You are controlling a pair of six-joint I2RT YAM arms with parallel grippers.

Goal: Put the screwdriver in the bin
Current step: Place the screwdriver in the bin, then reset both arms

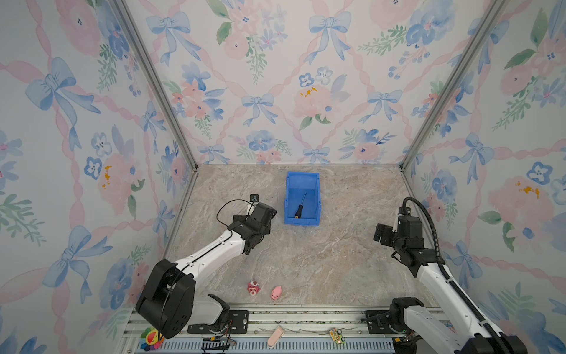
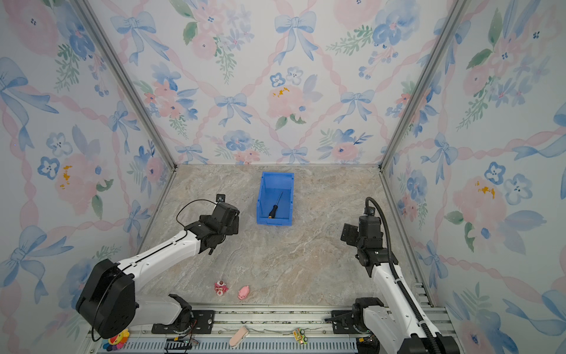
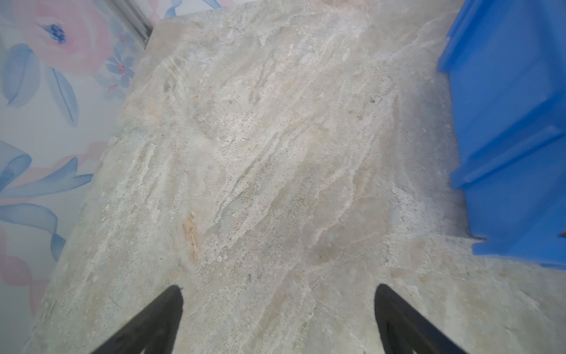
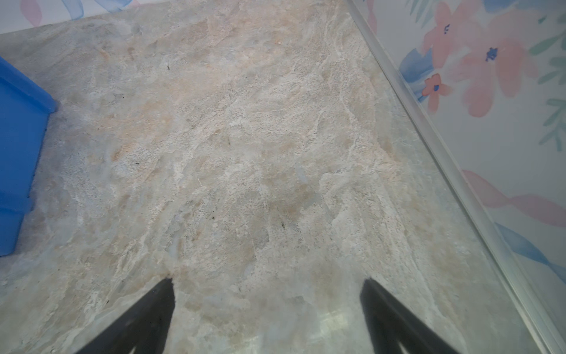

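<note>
Nothing readable is showing in any view: no text, label, brand, number or sign. The small yellow-green trinket [image 1: 337,336], lying on the front rail [image 1: 306,320] well in front of the bin [image 1: 303,180], is appearing too small for any marking on it to be made out.
</note>
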